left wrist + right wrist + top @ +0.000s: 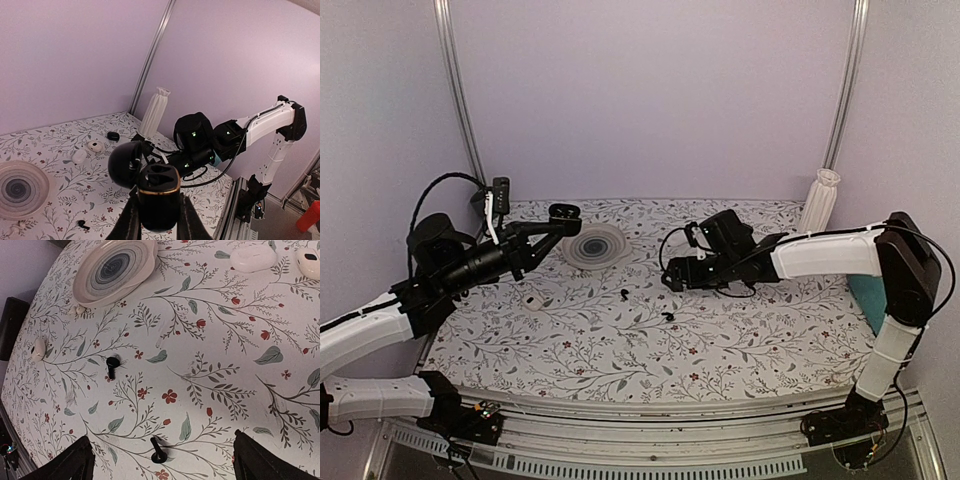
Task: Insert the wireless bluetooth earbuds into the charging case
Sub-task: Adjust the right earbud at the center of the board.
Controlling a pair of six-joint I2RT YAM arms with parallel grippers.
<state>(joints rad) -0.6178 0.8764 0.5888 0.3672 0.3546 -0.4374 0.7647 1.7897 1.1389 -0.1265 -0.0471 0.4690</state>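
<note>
At the left, a glossy black, rounded charging case [159,195] with a gold rim and its domed lid swung open is clamped between the fingers of the left gripper [159,222] and held above the floral-printed table [620,350]. A pale, ribbed round plate [595,246] is seen just to its right. Near mid-table, a tiny black stemmed far earbud [112,366] and a matching near earbud [158,452] are laid apart on the cloth. Further right, the right gripper [672,278] is spread wide and nothing is held in it.

We hold the charging case [158,197] in our left gripper [158,222]. One earbud [158,452] lies beneath our right gripper [671,283], the other earbud [112,365] ahead, the plate [145,262] beyond.
</note>
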